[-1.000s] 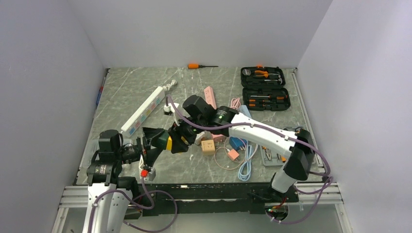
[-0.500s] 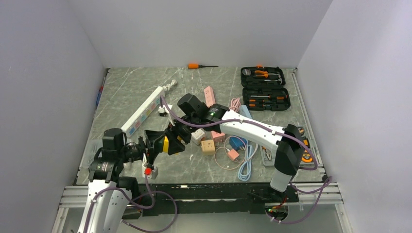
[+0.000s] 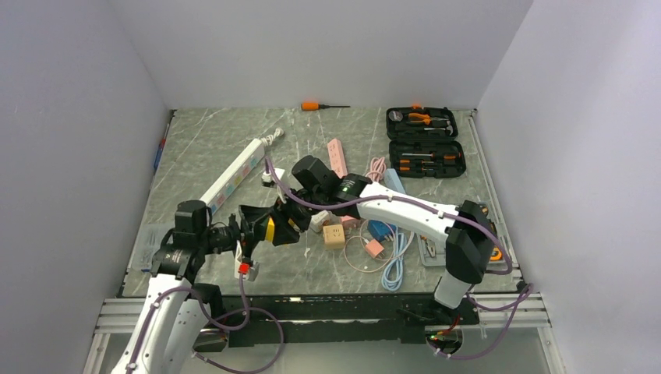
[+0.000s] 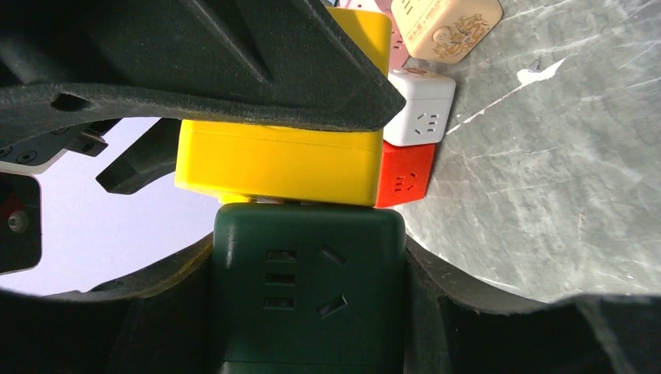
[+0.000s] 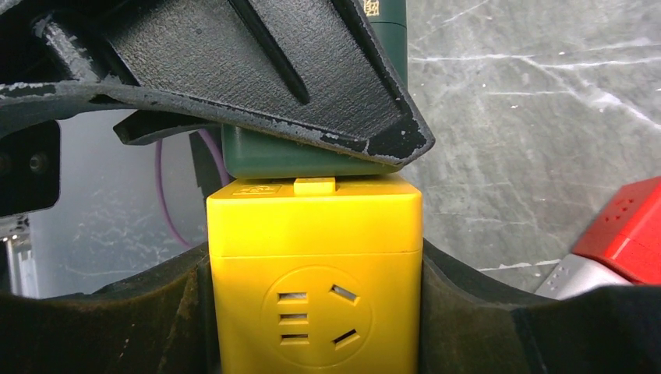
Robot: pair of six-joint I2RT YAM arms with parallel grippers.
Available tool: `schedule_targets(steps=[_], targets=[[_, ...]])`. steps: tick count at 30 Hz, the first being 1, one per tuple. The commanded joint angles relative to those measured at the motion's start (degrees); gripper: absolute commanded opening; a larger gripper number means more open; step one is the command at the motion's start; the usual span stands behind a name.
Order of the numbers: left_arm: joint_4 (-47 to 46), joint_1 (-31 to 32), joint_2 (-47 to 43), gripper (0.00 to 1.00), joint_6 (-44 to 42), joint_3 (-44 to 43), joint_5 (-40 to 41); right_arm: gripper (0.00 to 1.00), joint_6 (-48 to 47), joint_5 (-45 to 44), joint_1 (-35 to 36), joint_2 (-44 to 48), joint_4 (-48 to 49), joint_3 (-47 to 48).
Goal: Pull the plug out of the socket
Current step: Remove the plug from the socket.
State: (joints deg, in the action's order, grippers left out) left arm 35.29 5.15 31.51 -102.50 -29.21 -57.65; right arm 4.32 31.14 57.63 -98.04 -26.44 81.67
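Observation:
A dark green cube socket (image 4: 308,288) and a yellow cube plug (image 5: 316,288) sit joined end to end, held above the table. My left gripper (image 3: 248,227) is shut on the green cube; its fingers (image 4: 475,312) press both sides. My right gripper (image 3: 287,222) is shut on the yellow cube (image 3: 270,230), its fingers (image 5: 483,312) clamping both sides. In the left wrist view the yellow cube (image 4: 277,160) meets the green one with a thin gap showing metal. In the right wrist view the green cube (image 5: 304,160) sits just past the yellow one.
Red (image 4: 405,175), white (image 4: 421,117) and beige (image 3: 334,235) cube sockets lie on the marble table (image 3: 203,148) by pink and blue cables (image 3: 390,249). A white power strip (image 3: 231,176) lies back left, an open tool case (image 3: 425,140) and an orange screwdriver (image 3: 316,105) at the back.
Both arms moved down a little. The left arm has reached farther forward. The right gripper stayed shut on its cube, and the left gripper closed on the green one.

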Motion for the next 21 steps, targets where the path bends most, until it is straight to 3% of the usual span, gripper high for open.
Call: schedule_targets(steps=[1, 14, 21], targets=[[-6.1, -1.5, 1.7, 0.0, -0.9, 0.8, 8.0, 0.0, 0.8, -7.1, -2.1, 5.8, -8.9, -5.4], [-13.8, -1.4, 7.1, 0.0, -1.4, 2.2, 13.4, 0.0, 7.2, -17.9, -2.2, 15.3, -9.6, -18.7], [-13.9, -1.5, 9.7, 0.0, -3.1, 1.7, 15.1, 0.0, 9.5, -18.5, -2.4, 21.0, -12.4, -23.7]])
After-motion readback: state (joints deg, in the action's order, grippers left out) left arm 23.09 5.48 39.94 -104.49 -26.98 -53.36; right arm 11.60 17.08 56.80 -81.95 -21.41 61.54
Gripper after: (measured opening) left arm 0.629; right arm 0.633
